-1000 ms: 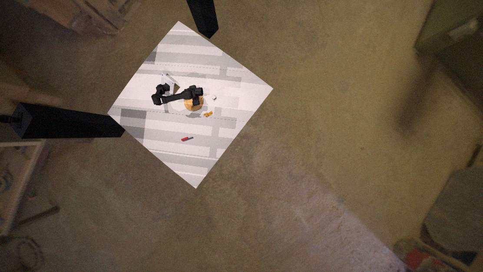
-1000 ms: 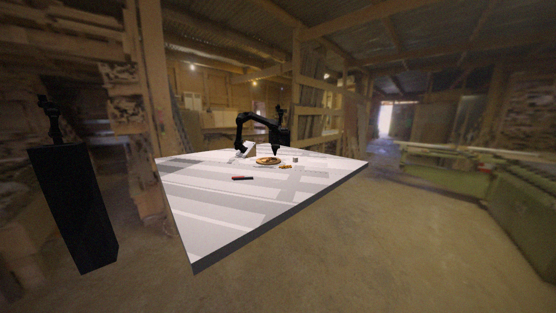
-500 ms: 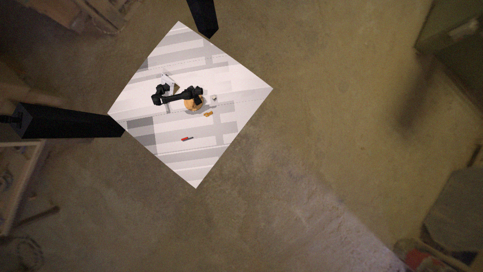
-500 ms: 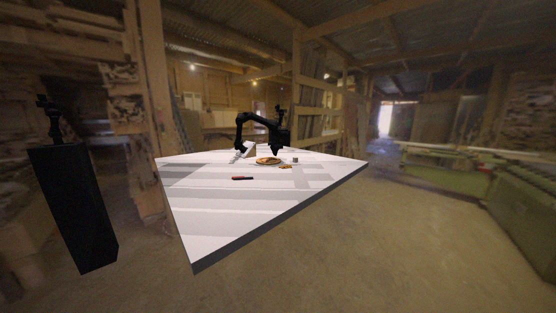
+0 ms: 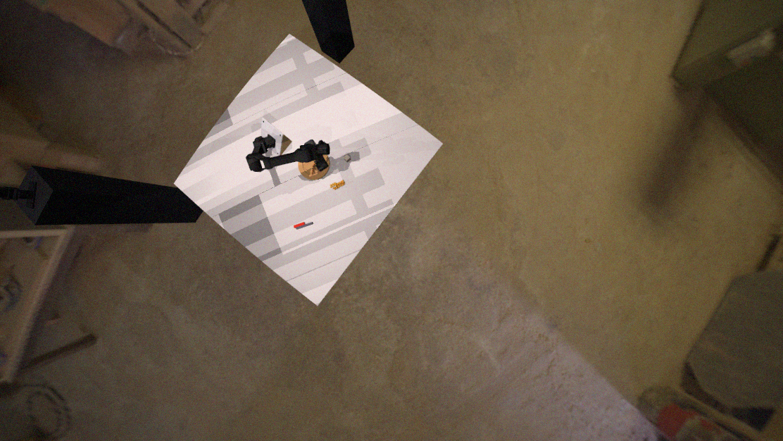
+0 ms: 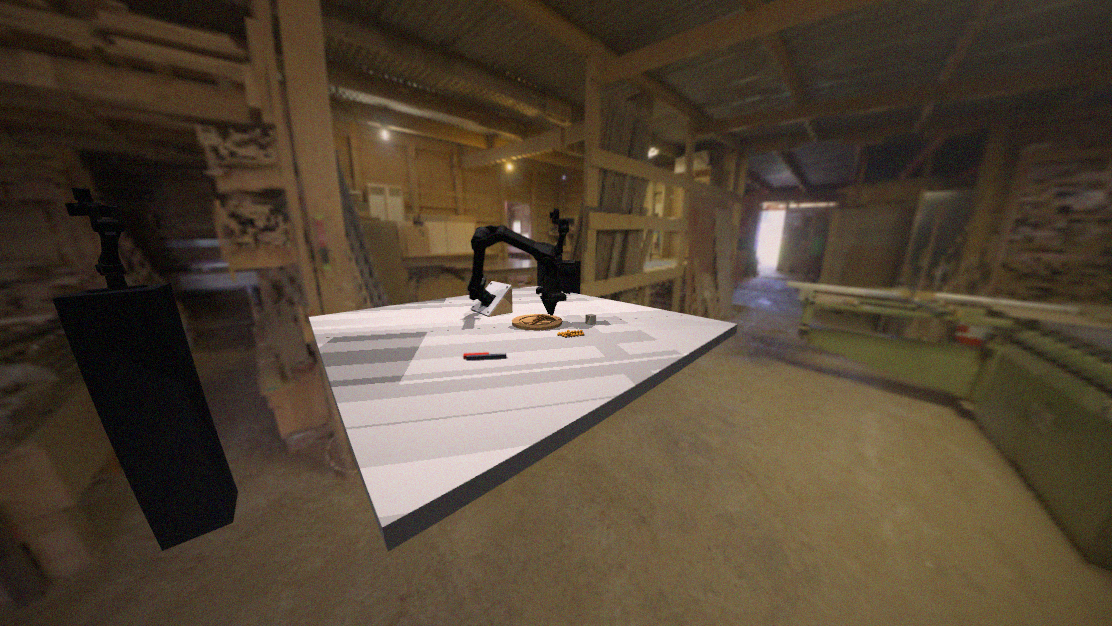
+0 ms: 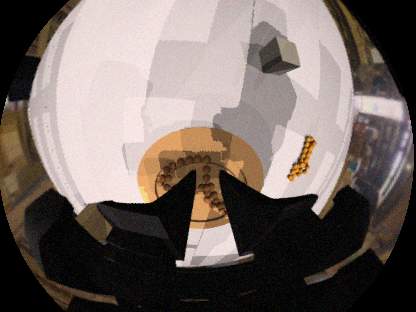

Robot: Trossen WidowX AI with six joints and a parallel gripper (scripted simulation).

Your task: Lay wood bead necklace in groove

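Around the middle of the bench (image 5: 328, 263) (image 6: 466, 419) (image 7: 110, 40), found the round board (image 5: 303, 172) (image 6: 516, 321) (image 7: 150, 160) lying flat. On top of it, saw the brown bead necklace (image 5: 312, 170) (image 6: 538, 320) (image 7: 206, 177) bunched and bent, partly curving close to the thin dark ring of the groove (image 7: 245, 186), partly cutting across the inside. Did not find it laid neatly around the groove. Could not tell about any beads hidden behind the fingers.

Above the board, saw the gripper (image 5: 322, 165) (image 6: 550, 312) (image 7: 207, 174) pointing down, fingertips fairly near each other with a narrow gap between, pinching nothing. From the upper-left edge in the top view, traced the black arm (image 5: 282, 159) (image 6: 507, 234) reaching inward, mounted on a tilted white plate (image 5: 265, 125) (image 6: 504, 289) with a wooden wedge (image 5: 286, 142) (image 6: 505, 303) (image 7: 92, 220) behind.

Toward the right corner in the top view, spotted a small gray block (image 5: 347, 158) (image 6: 590, 318) (image 7: 280, 55) near the board, apart from it. On the side toward the lower-right edge, noticed an orange string of beads (image 5: 337, 184) (image 6: 570, 333) (image 7: 303, 159), folded up and separate from the board. Closer to the lower-left edge, picked out a red and black marker (image 5: 303, 225) (image 6: 484, 356), well apart from the beads. Just off the left corner, saw a black pillar (image 5: 109, 196) (image 6: 143, 404); off the upper-right edge, another black post (image 5: 331, 29).
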